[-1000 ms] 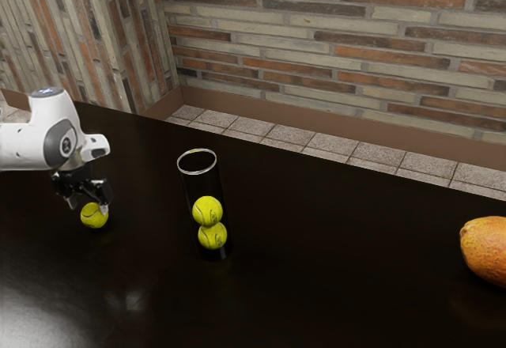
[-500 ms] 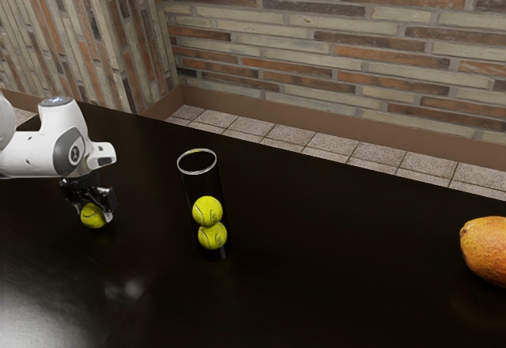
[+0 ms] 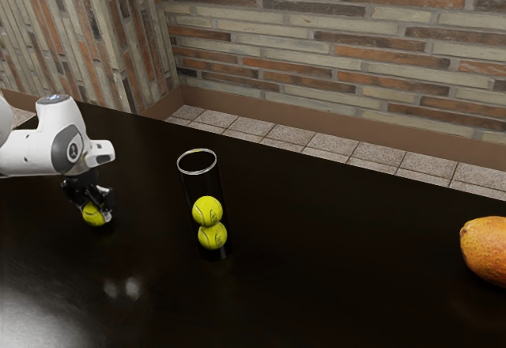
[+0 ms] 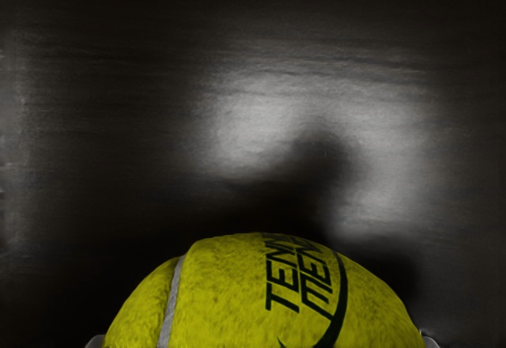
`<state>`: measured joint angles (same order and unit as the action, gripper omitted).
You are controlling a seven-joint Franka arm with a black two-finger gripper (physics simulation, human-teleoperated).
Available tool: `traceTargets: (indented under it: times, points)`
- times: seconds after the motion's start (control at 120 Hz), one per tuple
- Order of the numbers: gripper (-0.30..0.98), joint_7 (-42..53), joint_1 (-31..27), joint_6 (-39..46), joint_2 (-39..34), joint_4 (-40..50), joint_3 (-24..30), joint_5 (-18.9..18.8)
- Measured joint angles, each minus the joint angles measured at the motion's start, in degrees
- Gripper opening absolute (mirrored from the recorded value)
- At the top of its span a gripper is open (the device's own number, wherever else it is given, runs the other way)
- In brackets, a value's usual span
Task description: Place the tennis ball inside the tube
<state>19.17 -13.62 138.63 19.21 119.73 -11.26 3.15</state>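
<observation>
At the exterior view's left, my gripper (image 3: 94,209) is lowered around a loose yellow tennis ball (image 3: 92,216), its fingers closed against two sides of it. The ball is at the tabletop, partly covered by the fingers. In the wrist view the ball (image 4: 261,296) bulges up at the lower edge, with pale fingertip edges against both flanks. A clear tube (image 3: 198,162) with a light rim stands upright to the exterior view's right of the gripper. Inside are an upper ball (image 3: 207,211) and a lower ball (image 3: 213,236), stacked in its lower part.
A large orange-yellow fruit (image 3: 486,250) lies on the dark glossy table (image 3: 332,269) at the exterior view's right edge. Behind the table are a tiled floor strip and a brick wall.
My hand has shifted toward the exterior view's right and come down over the loose ball. Since half a second ago the fingers have drawn together on it. Tube and fruit are unmoved.
</observation>
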Motion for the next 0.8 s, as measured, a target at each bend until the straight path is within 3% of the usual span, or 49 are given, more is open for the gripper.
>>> traceTargets:
  times: [0.417,0.567,0.8]
  points:
    - [0.21,-3.8,3.6,-17.2,-24.6,-0.2,6.1,1.0]
    - [0.2,-6.6,11.2,-20.7,-26.0,-2.1,7.9,0.9]
    - [0.21,-10.8,15.8,-22.6,-24.0,-6.5,9.8,0.0]
